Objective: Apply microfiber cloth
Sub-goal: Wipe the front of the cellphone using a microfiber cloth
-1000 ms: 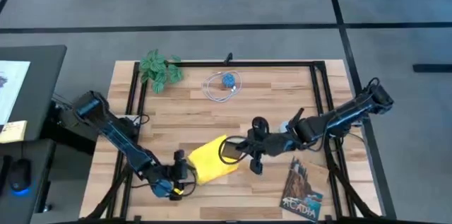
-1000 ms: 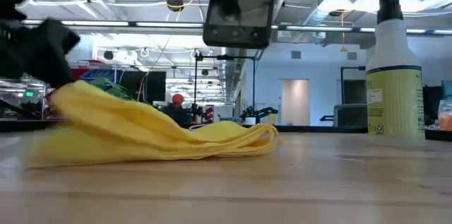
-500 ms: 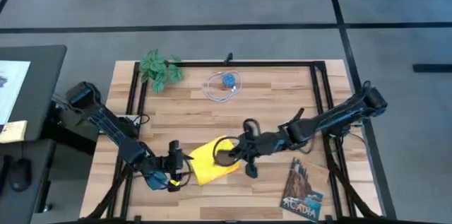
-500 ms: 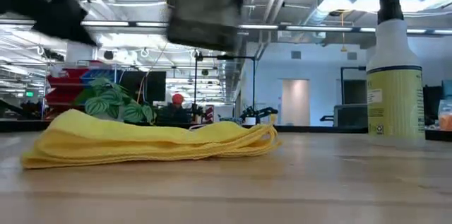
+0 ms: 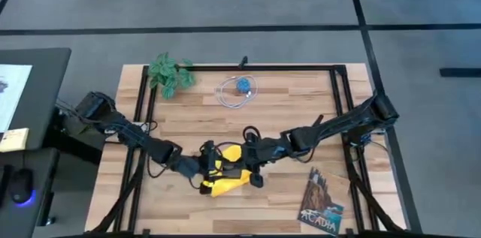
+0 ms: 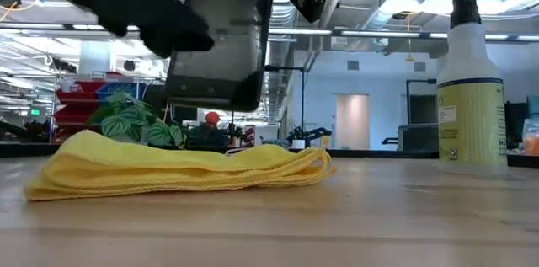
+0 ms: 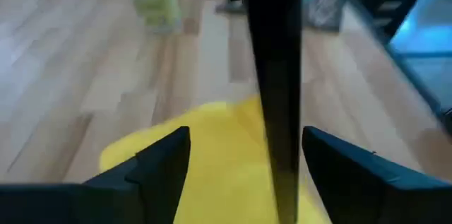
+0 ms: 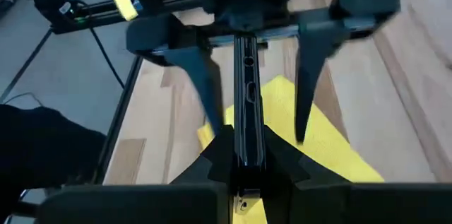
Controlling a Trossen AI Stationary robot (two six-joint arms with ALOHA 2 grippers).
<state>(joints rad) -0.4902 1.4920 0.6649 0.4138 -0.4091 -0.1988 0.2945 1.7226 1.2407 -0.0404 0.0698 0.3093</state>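
The yellow cloth [image 6: 181,173] lies flat on the surface [image 6: 379,216], under both tools. The right tool [image 8: 247,155] is clamped on a phone [image 6: 217,44] held upright above it. The left tool [image 7: 244,155] has its fingers apart, either side of the phone.

Grey floor [image 5: 225,5], dark side desk [image 5: 30,95], bright ceiling lights [image 6: 135,27]

The microfiber cloth [image 6: 181,172], bright yellow and plain, lies folded in loose flat layers on the desk [image 5: 285,118]. It sits directly under the left pincer [image 5: 206,167] and the right pincer [image 5: 239,164], which face each other above it.
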